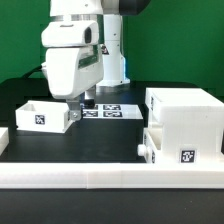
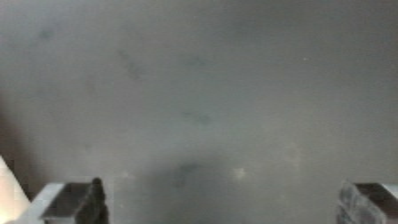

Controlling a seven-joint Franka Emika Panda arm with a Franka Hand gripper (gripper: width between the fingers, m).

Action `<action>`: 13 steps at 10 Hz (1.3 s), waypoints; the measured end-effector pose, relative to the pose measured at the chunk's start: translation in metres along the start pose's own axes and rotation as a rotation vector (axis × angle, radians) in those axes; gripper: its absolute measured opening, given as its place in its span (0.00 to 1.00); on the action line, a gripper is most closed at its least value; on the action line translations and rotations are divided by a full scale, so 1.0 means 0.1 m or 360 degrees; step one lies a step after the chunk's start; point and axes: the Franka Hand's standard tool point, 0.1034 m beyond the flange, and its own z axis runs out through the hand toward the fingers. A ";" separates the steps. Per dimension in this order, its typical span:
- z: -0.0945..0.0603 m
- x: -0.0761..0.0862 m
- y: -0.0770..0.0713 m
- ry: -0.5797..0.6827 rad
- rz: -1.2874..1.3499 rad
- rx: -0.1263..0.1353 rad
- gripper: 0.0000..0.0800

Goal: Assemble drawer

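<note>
The tall white box shell stands at the exterior view's right. One small tray with a tag on its front sits low at the shell's left side and looks partly inside it. The other small open-top tray stands at the left. My gripper hangs just to the right of that tray, close above the table. In the wrist view my gripper is open, its fingertips wide apart, with only dark table between them. A white edge, perhaps the left tray, shows beside one finger.
The marker board lies flat on the black table behind my gripper. A long low white rail runs along the front edge. The arm's white base stands at the back.
</note>
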 end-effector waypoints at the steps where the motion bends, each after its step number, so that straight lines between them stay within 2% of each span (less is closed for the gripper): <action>1: -0.03 -0.13 -0.08 -0.0014 0.0164 -0.0007 0.81; 4: -0.12 -0.34 -0.26 -0.0034 0.0583 0.0001 0.81; 10: -0.11 -0.35 -0.30 -0.0025 0.1154 0.0003 0.81; 11: -0.10 -0.44 -0.38 -0.0026 0.1388 -0.0009 0.81; 13: -0.03 -0.56 -0.57 -0.0058 0.1675 0.0009 0.81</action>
